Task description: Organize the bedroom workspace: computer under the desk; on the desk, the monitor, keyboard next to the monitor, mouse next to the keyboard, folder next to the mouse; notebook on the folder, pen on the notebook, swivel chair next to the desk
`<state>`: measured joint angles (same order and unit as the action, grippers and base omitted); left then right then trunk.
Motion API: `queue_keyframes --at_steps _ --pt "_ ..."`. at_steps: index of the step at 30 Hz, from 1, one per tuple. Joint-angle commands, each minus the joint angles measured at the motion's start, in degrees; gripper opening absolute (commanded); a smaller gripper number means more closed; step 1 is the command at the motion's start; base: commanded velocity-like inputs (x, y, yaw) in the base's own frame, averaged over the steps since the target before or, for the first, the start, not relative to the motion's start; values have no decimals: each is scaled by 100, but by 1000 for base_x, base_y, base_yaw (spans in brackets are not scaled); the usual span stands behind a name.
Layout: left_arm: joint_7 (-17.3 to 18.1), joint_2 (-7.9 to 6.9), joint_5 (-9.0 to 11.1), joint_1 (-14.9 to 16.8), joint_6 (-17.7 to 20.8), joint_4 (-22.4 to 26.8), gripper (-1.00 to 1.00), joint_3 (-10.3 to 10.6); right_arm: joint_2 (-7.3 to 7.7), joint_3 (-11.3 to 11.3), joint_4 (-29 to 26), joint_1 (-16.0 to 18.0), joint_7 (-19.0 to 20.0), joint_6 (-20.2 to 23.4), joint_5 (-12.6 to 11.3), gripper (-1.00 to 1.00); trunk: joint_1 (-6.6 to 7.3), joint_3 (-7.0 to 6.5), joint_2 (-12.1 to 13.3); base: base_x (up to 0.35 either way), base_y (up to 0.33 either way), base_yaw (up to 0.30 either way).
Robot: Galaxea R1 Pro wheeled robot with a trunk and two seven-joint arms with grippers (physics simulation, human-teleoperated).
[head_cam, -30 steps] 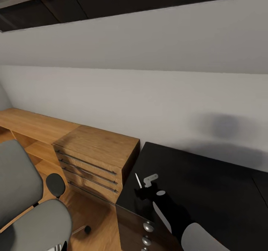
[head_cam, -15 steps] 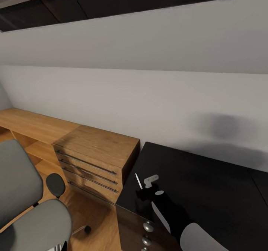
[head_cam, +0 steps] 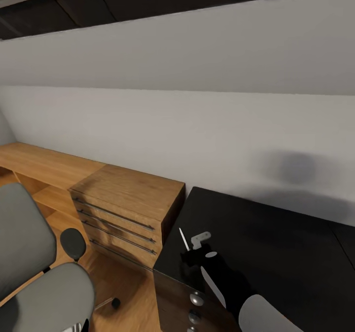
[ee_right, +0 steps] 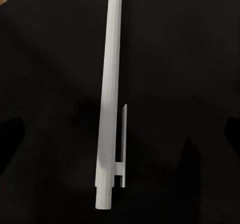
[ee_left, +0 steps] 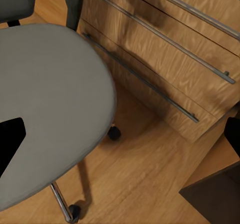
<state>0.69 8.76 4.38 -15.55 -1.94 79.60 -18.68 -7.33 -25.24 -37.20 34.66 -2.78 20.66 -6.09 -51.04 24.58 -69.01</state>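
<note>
The slim white pen (ee_right: 110, 99) is seen lying on the glossy black desk (head_cam: 276, 243); whether the right gripper (head_cam: 190, 253), mostly lost against it, is clenched cannot be told.

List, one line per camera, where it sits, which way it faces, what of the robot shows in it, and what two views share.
Head view: on the robot's head, facing forward and down at the wall, wooden drawer unit, black desk; right arm and right claw show.
Left wrist view: on the left arm, facing down at the swivel chair; dark fingertips at the edges.
Right wrist view: facing down at the pen.
Shared: pen in head and right wrist views; chair and drawers in head and left wrist views.
</note>
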Motion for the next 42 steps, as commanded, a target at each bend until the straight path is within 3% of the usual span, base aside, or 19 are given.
queue_keyframes --at_steps 1,11,26,42 --pt "7 3 46 -1 -9 3 100 -4 3 -25 -6 5 -29 25 -59 100 0 5 -4 0 0 0" --pt "7 3 46 -1 -8 3 100 -3 3 -25 -6 5 -29 26 -51 100 -88 77 -164 0 0 0" --pt "8 3 46 -1 -8 3 100 -3 3 -25 -6 5 -29 26 -50 100 -330 274 -605 0 0 0" --pt "9 3 44 -1 -12 3 100 -4 3 -26 -12 5 -29 29 -50 100 -330 274 -605 0 0 0"
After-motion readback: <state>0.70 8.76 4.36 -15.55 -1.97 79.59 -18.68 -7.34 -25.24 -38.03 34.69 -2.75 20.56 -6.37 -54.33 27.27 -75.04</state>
